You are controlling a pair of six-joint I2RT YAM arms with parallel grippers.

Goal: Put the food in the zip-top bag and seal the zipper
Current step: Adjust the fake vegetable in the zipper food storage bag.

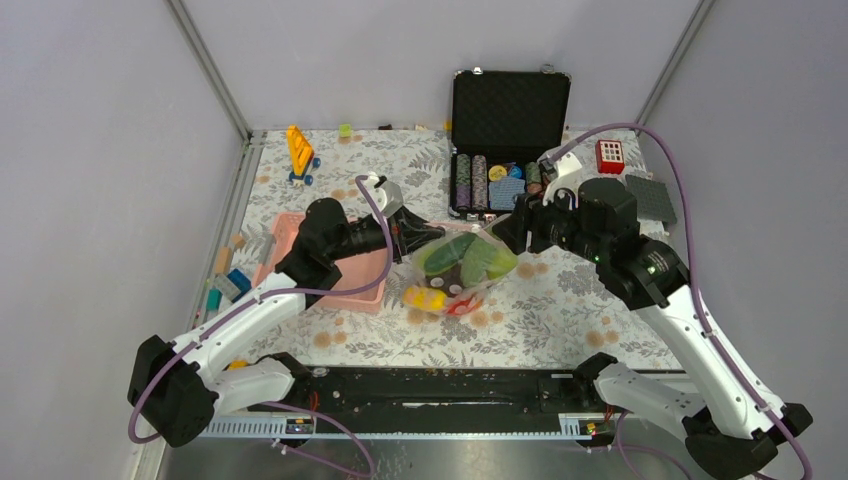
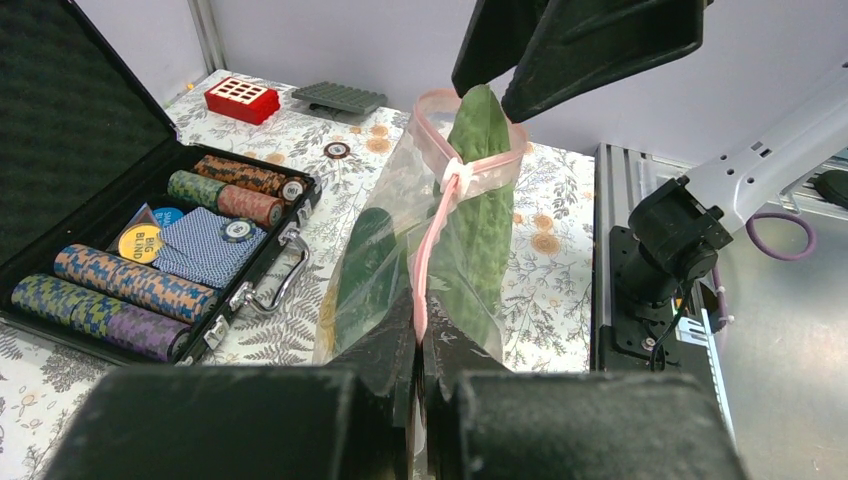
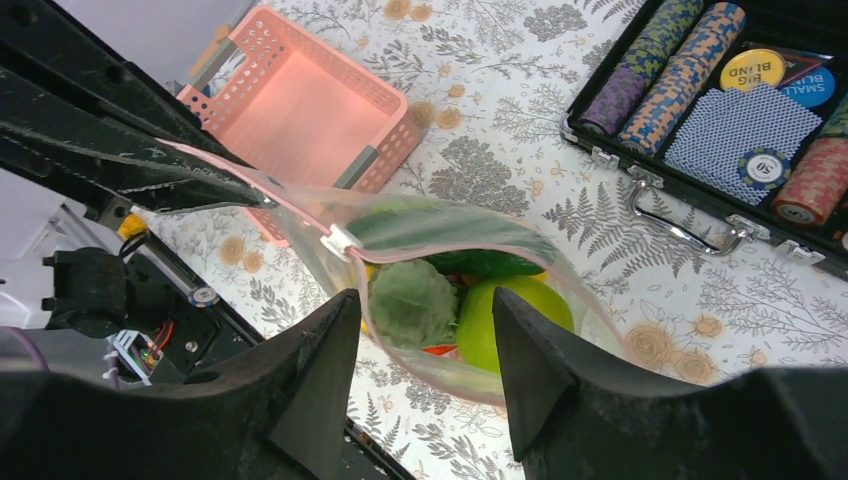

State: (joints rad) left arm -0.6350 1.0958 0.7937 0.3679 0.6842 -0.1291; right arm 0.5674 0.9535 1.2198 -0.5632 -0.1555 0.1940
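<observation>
The surface (image 1: 560, 320) is wearing a floral cloth. An open black case (image 1: 510, 100) full of poker chips is sitting at the far edge, and a pink basket (image 1: 280, 235) is lying left of centre. A yellow toy (image 1: 300, 152) is standing far left, with small blocks (image 1: 225, 280) lying along the left edge. A red block (image 1: 609, 156) and a grey studded plate (image 1: 652, 197) are sitting far right. One loose chip (image 2: 337, 150) is lying near them. The zip-top bag (image 1: 460, 265) is sagging over the middle; can't tell if it's touching.

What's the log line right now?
food inside zip-top bag | left fingers shut on zipper | right fingers open at bag mouth | slider partway, mouth open | seal unfinished
</observation>
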